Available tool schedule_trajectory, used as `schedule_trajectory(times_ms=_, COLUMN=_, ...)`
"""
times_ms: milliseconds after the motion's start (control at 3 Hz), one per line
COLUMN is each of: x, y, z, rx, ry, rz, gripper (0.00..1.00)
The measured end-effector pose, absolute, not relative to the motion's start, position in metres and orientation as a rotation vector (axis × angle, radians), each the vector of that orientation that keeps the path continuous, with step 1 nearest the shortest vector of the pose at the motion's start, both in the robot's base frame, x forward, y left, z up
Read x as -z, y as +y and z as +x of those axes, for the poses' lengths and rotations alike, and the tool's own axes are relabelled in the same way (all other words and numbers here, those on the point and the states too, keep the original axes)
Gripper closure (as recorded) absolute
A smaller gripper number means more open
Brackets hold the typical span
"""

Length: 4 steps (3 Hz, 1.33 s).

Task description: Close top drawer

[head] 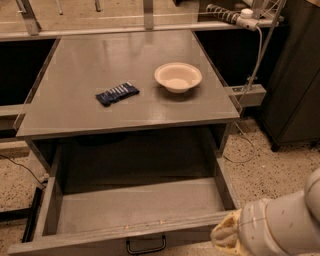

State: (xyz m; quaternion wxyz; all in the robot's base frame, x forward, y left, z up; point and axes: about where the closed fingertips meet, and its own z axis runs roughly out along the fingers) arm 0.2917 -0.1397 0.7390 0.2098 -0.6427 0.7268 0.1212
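Note:
The top drawer is pulled far out under the grey table top. Its long shallow grey tray holds nothing. Its small black wire handle shows at the centre of the front, at the bottom edge of the view. My gripper is at the lower right, at the right end of the drawer front, and only its yellowish end shows ahead of the white arm. The two shorter drawers are out of view.
A cream bowl and a dark blue packet lie on the table top. A dark cabinet stands to the right. A white power strip and its cable hang at the back right. The floor is speckled.

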Motion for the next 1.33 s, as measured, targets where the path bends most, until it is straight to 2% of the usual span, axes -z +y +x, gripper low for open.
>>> schedule_trajectory(times_ms=667, x=-0.679, y=-0.12, z=0.296, rx=-0.343, ry=1.96, rz=-1.755, gripper=1.0)
schedule_trajectory(times_ms=1000, x=-0.666, y=-0.112, z=0.308, rx=-0.313, ry=1.947, rz=-1.759, gripper=0.81)
schedule_trajectory(times_ms=1333, x=-0.667, y=-0.113, z=0.31, rx=-0.305, ry=1.947, rz=-1.756, gripper=0.58)
